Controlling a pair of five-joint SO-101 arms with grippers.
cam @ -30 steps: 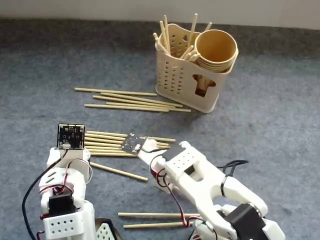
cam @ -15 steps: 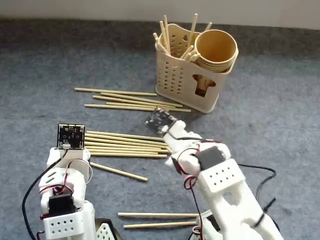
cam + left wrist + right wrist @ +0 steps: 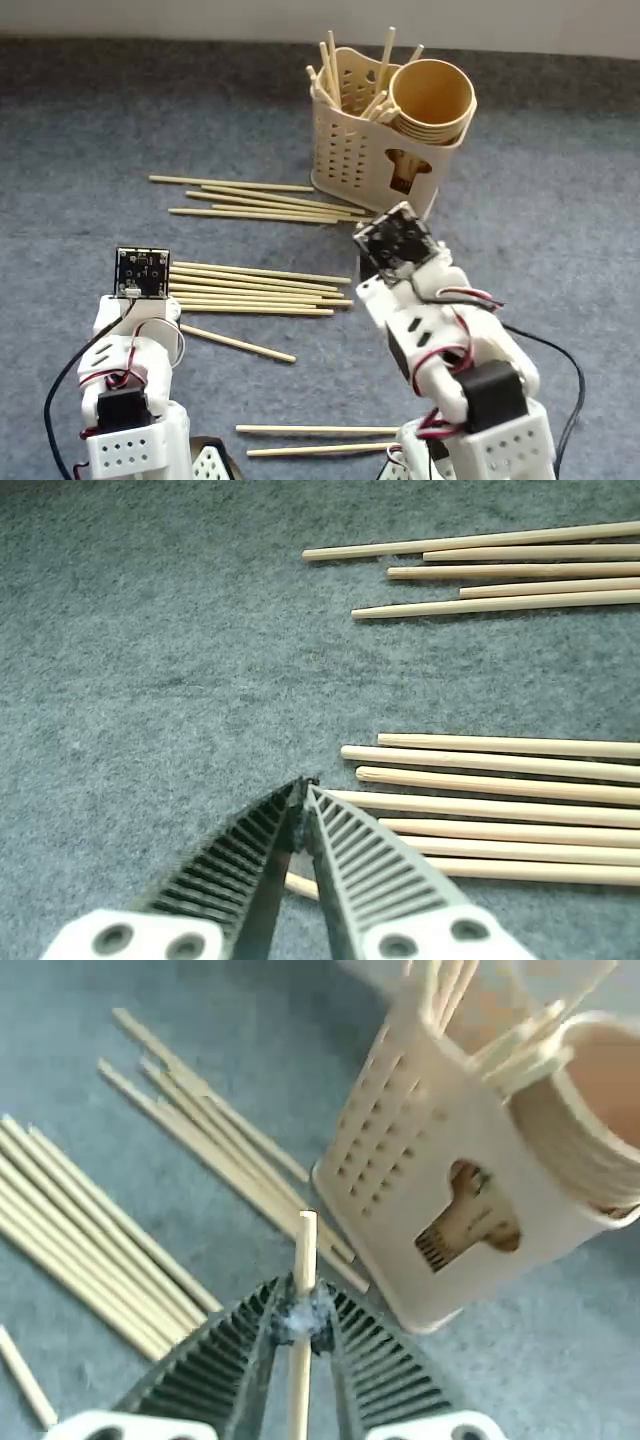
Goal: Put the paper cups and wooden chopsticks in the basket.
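The cream slotted basket (image 3: 370, 160) stands at the back with stacked paper cups (image 3: 432, 100) and several chopsticks (image 3: 335, 65) in it. Loose wooden chopsticks lie in a far row (image 3: 260, 200), a near row (image 3: 250, 288), one alone (image 3: 238, 343) and two at the front (image 3: 320, 438). My right gripper (image 3: 298, 1322) is shut on one chopstick (image 3: 306, 1240), held upright just in front of the basket (image 3: 430, 1160) and cups (image 3: 590, 1110). My left gripper (image 3: 303, 786) is shut with nothing in it, low over the carpet beside the near row's ends (image 3: 480, 780).
Grey carpet (image 3: 90, 130) covers the table. The right arm (image 3: 440, 330) stands between the near row and the basket's front corner. The left arm (image 3: 135, 340) is at the front left. Open carpet lies left and right of the basket.
The right arm has swung from over the near row to the right and toward the basket, carrying a chopstick. The left arm has kept still.
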